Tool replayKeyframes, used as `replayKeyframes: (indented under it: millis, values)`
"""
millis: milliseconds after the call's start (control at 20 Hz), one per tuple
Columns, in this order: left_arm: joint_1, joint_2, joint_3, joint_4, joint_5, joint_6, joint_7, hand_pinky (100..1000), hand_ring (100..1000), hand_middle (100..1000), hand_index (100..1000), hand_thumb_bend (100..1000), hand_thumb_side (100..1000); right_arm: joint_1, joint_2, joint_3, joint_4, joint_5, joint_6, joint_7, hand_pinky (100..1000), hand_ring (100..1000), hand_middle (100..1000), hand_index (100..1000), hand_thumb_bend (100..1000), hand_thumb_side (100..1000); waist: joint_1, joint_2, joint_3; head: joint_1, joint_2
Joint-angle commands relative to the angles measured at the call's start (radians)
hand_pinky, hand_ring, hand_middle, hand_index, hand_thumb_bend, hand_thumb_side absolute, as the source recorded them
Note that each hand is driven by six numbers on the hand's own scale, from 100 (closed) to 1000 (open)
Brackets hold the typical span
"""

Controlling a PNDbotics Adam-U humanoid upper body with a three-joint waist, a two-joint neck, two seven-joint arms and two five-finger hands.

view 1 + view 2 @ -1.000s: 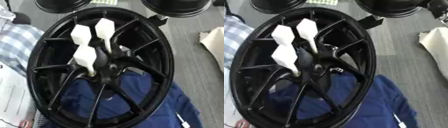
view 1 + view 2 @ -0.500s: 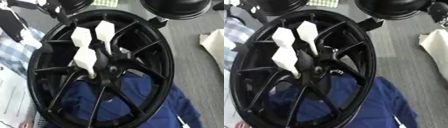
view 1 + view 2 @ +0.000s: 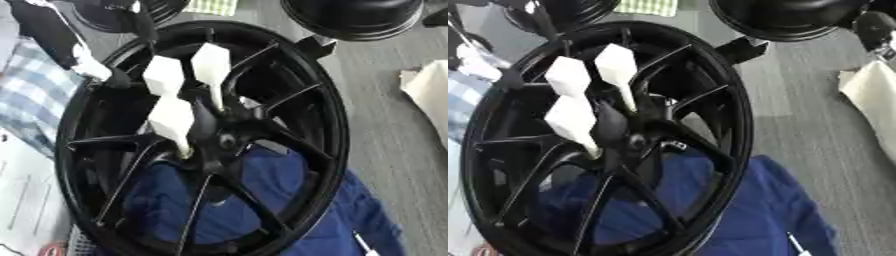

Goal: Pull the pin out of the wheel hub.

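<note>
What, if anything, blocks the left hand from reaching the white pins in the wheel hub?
Probably nothing, so likely yes. The left hand is at the upper-left rim of the wheel, and the white pins stand out from the hub uncovered.

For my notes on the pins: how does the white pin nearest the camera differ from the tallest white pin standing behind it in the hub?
The nearest pin sits lowest in the picture, at the hub's left side; the tallest pin reaches highest, toward the wheel top. The nearest pin's head hides most of its stem; the tallest pin shows a long thin stem. Both are white with faceted heads and untouched by any hand.
</note>
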Motion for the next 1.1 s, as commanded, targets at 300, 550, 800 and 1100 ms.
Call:
replayKeyframes:
  millis: [300, 550, 800, 1100]
  values:
    - [-0.036, -0.012, -0.013, 0.022, -0.005, 0.007, 0.000, 849, 824, 760, 830, 478, 299, -0.014, -0.023, -0.008, -0.017, 0.005, 0.000, -0.002, 949, 790, 646, 795, 100, 305, -0.007, -0.018, -0.004, 0.011, -0.014]
    - [-0.048, -0.034, -0.023, 0.040, -0.012, 0.017, 0.000, 850, 824, 761, 832, 474, 301, -0.016, -0.019, -0.006, -0.017, 0.007, 0.004, -0.001, 949, 790, 645, 795, 100, 307, -0.007, -0.014, -0.007, 0.018, -0.019]
    - [-0.055, -0.056, -0.028, 0.071, -0.019, 0.024, 0.000, 848, 820, 755, 829, 460, 297, -0.016, -0.016, -0.007, -0.017, 0.009, 0.004, -0.002, 949, 790, 646, 795, 100, 308, -0.007, -0.009, -0.012, 0.024, -0.022]
    - [-0.055, -0.071, -0.032, 0.097, -0.042, 0.027, 0.000, 844, 814, 748, 824, 443, 294, -0.016, -0.012, -0.008, -0.017, 0.010, 0.005, -0.002, 949, 790, 646, 795, 100, 308, -0.008, -0.006, -0.017, 0.028, -0.026]
